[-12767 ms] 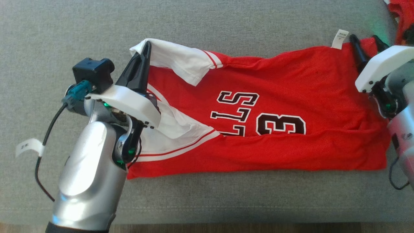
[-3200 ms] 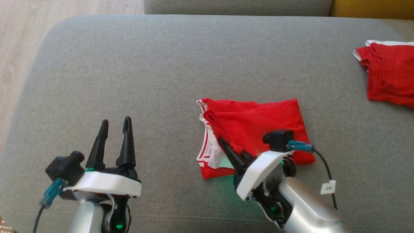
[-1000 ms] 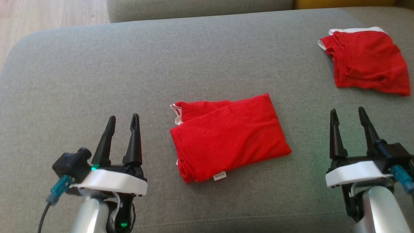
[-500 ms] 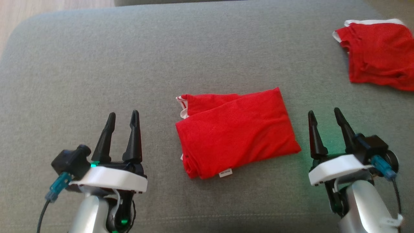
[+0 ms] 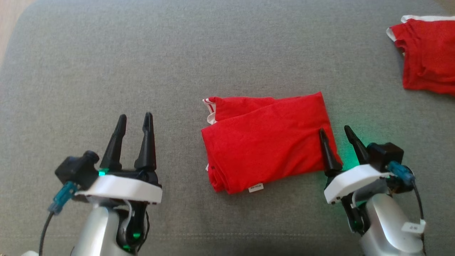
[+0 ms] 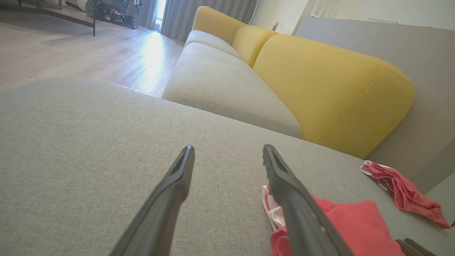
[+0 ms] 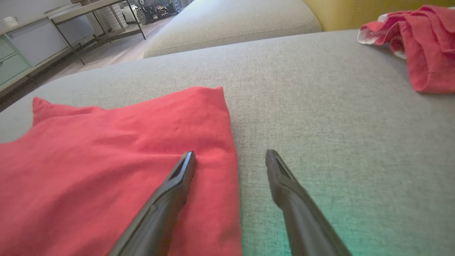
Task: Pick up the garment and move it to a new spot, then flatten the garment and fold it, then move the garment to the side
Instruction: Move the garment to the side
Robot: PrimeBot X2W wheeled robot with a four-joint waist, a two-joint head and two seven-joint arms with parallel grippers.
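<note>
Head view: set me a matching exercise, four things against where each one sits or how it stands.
1. folded garment
2. second red garment
3. left end effector
4. right end effector

A. open, astride the folded piece's right edge
B. upper right corner of the view
C. open, over bare grey cushion
D. middle of the cushion

Pairs: 1-D; 2-B; 3-C; 4-A

We see the garment (image 5: 266, 142) lying on the middle of the cushion (image 5: 142, 53). Our left gripper (image 5: 135, 115) stands at its left, well apart. Our right gripper (image 5: 334, 128) is at its right edge, one finger over the cloth, the other over the cushion. A second garment (image 5: 426, 53) lies far right, further back.
</note>
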